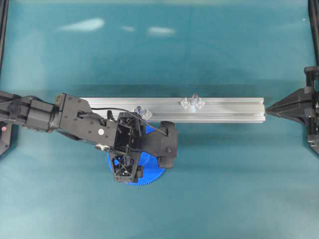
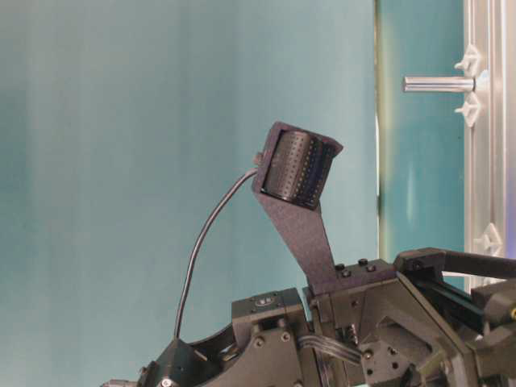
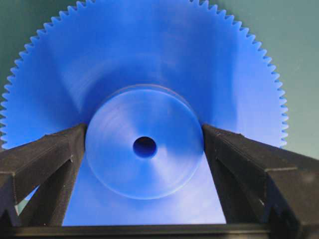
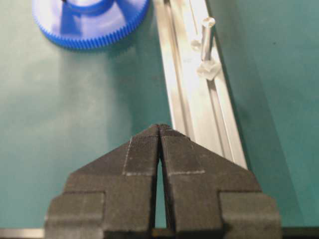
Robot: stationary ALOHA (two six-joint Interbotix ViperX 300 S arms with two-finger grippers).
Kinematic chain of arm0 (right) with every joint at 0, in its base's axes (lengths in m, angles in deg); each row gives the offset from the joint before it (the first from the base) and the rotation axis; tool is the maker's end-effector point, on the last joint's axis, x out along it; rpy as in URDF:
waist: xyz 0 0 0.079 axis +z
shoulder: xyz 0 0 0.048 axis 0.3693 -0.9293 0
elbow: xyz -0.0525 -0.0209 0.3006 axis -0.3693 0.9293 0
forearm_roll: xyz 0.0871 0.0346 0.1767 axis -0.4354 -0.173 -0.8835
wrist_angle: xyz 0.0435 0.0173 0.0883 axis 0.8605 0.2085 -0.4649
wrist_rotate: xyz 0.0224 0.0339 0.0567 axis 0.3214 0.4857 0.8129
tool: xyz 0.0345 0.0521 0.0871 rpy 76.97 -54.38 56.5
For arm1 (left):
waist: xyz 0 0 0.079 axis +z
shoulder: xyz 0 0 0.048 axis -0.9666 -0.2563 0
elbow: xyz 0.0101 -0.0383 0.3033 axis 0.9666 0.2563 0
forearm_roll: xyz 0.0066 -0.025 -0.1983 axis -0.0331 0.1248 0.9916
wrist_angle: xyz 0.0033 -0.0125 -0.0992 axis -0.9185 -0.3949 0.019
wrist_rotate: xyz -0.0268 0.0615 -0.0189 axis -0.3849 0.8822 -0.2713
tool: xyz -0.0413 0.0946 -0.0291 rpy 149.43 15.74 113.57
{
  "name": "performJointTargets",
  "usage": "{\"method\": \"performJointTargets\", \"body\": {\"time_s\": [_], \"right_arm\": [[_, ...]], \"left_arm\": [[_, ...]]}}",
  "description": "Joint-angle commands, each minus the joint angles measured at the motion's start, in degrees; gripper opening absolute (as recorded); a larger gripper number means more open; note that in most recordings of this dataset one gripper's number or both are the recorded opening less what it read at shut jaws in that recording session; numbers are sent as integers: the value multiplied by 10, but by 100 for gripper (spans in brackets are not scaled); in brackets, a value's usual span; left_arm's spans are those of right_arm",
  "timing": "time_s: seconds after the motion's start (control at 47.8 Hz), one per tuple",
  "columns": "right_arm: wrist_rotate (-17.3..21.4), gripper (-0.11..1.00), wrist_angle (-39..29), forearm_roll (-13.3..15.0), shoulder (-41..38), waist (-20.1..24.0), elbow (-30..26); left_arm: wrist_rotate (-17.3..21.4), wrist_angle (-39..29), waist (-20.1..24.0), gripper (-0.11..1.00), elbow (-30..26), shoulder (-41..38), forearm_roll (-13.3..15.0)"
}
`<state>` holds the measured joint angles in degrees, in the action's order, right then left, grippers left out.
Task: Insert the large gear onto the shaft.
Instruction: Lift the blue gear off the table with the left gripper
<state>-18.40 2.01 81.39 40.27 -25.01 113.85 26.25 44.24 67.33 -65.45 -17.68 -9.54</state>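
Gripping the large gear [image 3: 144, 99] by its raised hub, the left gripper [image 3: 144, 144] has its jaws pinching the hub from both sides, leaving the centre hole clear for the pin. The gear lies flat on the table [image 1: 224, 174], just beside the aluminium rail [image 1: 229, 109], where the shaft [image 1: 193, 99] stands upright. The right gripper [image 4: 160, 130] waits aside, jaws pressed together.

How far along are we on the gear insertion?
Early stage. Done: the left gripper has reached the large gear, with a finger on each side of its hub. In hand: securing that grip; the gear still looks to be on the table. Left: lift it, carry it to the shaft on the aluminium rail, and seat it. The right gripper is shut and idle.
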Motion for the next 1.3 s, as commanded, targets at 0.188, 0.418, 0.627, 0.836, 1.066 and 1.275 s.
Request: {"method": "performJointTargets", "body": {"time_s": [0.188, 0.418, 0.627, 0.836, 1.066, 1.275], "right_arm": [[6, 6, 3, -1, -4, 0, -6], [6, 6, 3, -1, -4, 0, -6], [6, 6, 3, -1, -4, -1, -5], [6, 6, -4, -1, -4, 0, -6], [7, 6, -6, -1, -4, -1, -6], [7, 6, -5, -1, -4, 0, -6]], "left_arm": [[-2, -4, -2, 95, -2, 5, -1], [-2, -11, -3, 95, -4, 0, -2], [-1, -11, -3, 93, -7, -4, -2], [1, -24, -4, 76, -15, -4, -2], [-2, -41, -3, 76, -17, -4, -2], [1, -41, -3, 76, -18, -4, -1]]}}
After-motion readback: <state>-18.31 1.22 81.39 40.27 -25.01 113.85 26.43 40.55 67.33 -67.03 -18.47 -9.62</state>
